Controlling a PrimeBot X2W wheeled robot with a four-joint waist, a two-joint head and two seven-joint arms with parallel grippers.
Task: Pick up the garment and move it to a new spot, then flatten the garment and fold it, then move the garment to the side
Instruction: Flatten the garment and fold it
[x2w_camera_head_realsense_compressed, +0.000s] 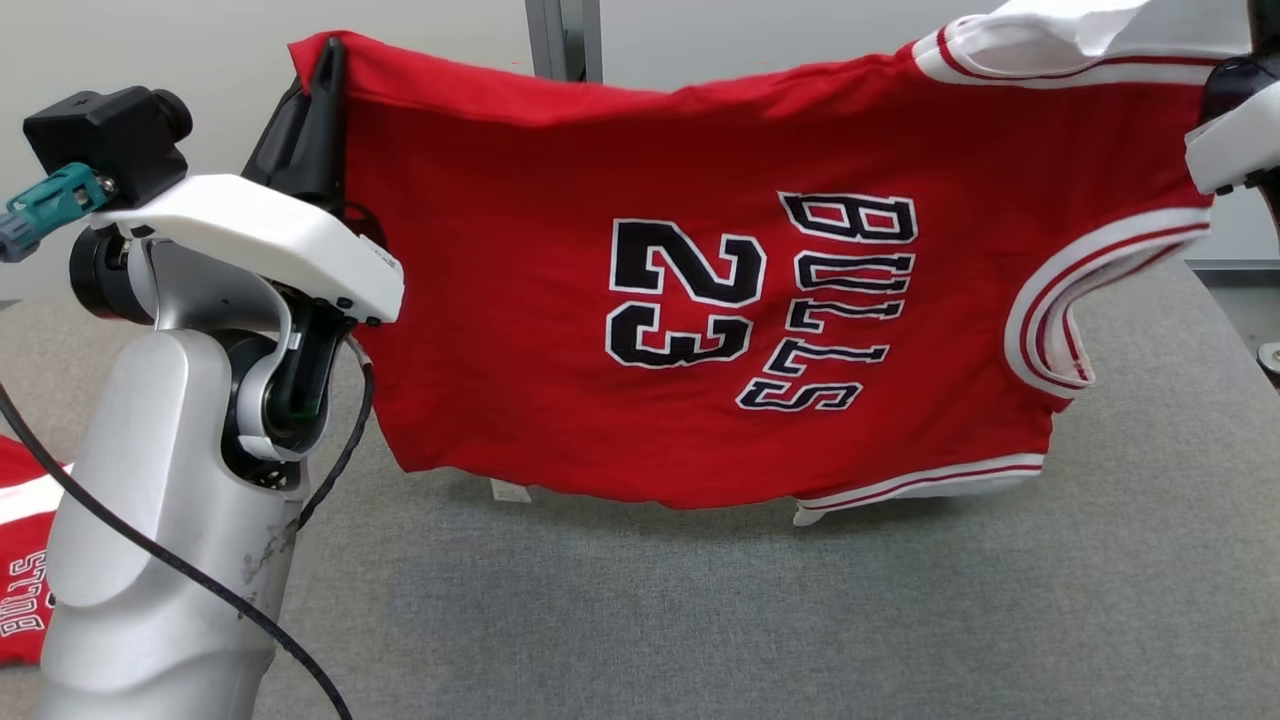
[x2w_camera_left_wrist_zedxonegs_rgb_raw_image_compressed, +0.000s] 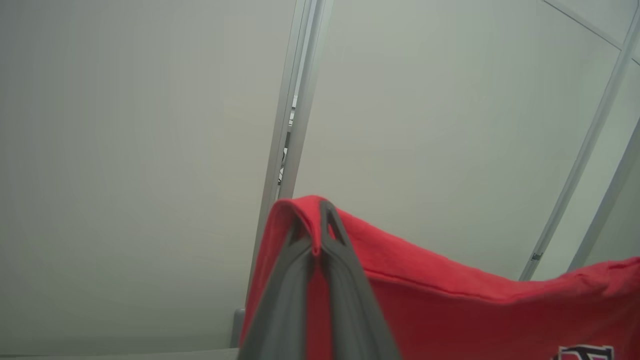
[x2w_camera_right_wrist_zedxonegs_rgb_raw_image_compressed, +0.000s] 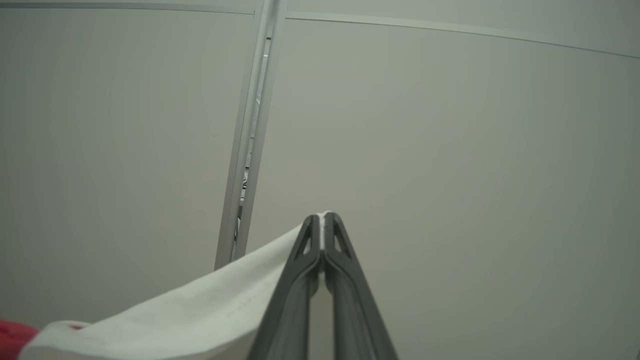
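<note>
The garment (x2w_camera_head_realsense_compressed: 560, 360) is a red jersey with white trim, "23" and "BULLS" printed sideways on it. It hangs stretched in the air above the grey table (x2w_camera_head_realsense_compressed: 700, 600), its lower edge just off the surface. My left gripper (x2w_camera_head_realsense_compressed: 325, 60) is shut on its upper left corner; in the left wrist view the dark fingers (x2w_camera_left_wrist_zedxonegs_rgb_raw_image_compressed: 345, 280) pinch red garment (x2w_camera_left_wrist_zedxonegs_rgb_raw_image_compressed: 450, 310) cloth. At the upper right, the right arm's white housing (x2w_camera_head_realsense_compressed: 1235, 150) is at the frame edge. In the right wrist view my right gripper (x2w_camera_right_wrist_zedxonegs_rgb_raw_image_compressed: 322, 220) is shut on the white trim (x2w_camera_right_wrist_zedxonegs_rgb_raw_image_compressed: 200, 315).
Another red jersey (x2w_camera_head_realsense_compressed: 25, 560) lies on the table at the left edge, partly behind my left arm (x2w_camera_head_realsense_compressed: 170, 520). A pale partition wall with a metal post (x2w_camera_head_realsense_compressed: 562, 40) stands behind the table. The table's right edge (x2w_camera_head_realsense_compressed: 1235, 320) runs close to the hanging garment.
</note>
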